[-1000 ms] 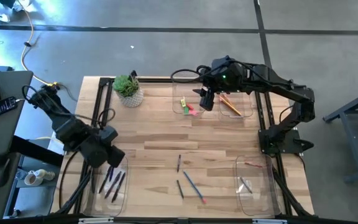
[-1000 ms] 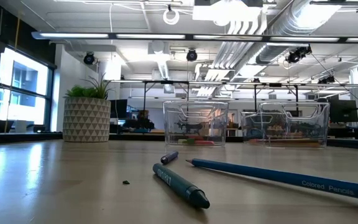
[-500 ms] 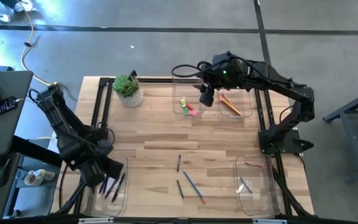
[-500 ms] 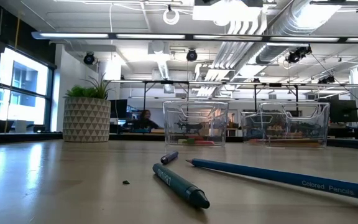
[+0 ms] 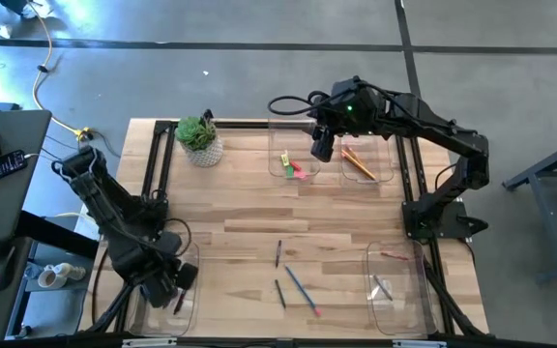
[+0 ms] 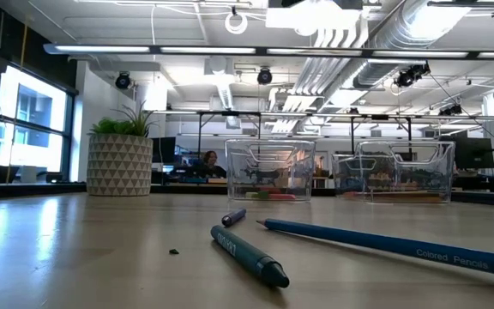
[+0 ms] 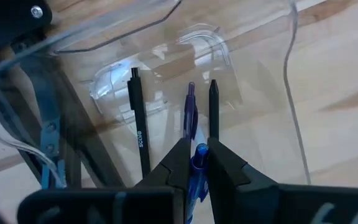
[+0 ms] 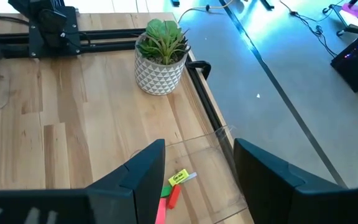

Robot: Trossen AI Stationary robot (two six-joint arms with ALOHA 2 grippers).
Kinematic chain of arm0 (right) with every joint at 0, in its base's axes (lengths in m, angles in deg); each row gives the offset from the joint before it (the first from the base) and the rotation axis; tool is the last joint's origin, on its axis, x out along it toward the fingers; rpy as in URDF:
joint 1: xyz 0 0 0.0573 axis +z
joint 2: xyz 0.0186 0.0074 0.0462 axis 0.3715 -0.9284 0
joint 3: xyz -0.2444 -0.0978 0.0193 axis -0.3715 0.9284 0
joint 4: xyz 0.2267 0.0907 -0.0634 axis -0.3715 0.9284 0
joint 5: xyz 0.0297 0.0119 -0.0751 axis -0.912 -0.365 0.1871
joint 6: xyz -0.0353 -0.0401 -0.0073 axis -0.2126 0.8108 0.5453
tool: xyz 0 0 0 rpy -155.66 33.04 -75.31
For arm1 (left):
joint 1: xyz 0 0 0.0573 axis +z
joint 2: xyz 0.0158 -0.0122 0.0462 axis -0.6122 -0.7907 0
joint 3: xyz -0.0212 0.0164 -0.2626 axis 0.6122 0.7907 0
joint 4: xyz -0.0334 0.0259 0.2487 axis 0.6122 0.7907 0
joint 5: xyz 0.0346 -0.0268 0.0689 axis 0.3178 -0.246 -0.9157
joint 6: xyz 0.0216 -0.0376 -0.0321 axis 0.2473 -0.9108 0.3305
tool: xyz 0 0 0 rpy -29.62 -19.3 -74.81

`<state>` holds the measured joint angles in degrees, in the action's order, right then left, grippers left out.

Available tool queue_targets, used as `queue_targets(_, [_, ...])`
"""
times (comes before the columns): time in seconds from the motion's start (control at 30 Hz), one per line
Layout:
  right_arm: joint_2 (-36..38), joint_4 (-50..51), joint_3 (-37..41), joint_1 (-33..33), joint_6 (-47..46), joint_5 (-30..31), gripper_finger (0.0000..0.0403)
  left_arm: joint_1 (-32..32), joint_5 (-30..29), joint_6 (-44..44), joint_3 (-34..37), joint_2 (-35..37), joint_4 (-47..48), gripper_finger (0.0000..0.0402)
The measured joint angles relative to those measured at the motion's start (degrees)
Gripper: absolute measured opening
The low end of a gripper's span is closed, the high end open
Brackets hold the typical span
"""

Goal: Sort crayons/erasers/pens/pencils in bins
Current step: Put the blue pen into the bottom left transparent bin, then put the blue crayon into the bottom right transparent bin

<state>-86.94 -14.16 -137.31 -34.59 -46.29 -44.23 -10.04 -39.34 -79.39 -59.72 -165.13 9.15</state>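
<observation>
Left hand [image 7: 194,163] is pinched shut on a blue pen [image 7: 192,134], nose-down inside the clear pen bin [image 5: 190,300] at the desk's near left corner, where two black pens [image 7: 138,118] already lie. To finish well, I judge it should lower until the pen lies along the others, then release without flicking it over the wall. Right hand [image 8: 194,171] hangs part open and empty above the eraser bin [image 5: 283,166] (yellow and red erasers [image 8: 176,186] inside). Loose pens and a blue colored pencil [image 5: 300,286] wait mid-desk [image 5: 240,217].
</observation>
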Motion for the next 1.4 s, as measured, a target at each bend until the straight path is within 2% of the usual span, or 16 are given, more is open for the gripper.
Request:
queue_targets(0.17, [0.0,0.0,0.0,0.0,0.0,0.0,0.0184,0.0,0.2,-1.5,0.0,-2.7,-1.5,0.0017])
queue_targets(0.37, [0.0,0.0,0.0,0.0,0.0,0.0,0.0184,0.0,3.5,-1.5,0.0,-5.7,-1.6,0.0018])
queue_targets(0.9, [-1.1,0.1,1.2,0.0,-0.4,0.0,0.0184,0.2,5.8,1.3,0.0,-7.4,-4.8,0.0063])
queue_targets(1.2, [-1.2,-0.3,3.5,0.0,-4.2,-0.2,0.0184,1.0,6.0,2.9,0.0,-4.3,-4.8,0.0106])
queue_targets(1.4, [-1.4,-0.3,3.5,0.0,-9.1,-0.4,0.0184,2.7,3.1,7.8,0.0,1.0,-4.8,0.0112])
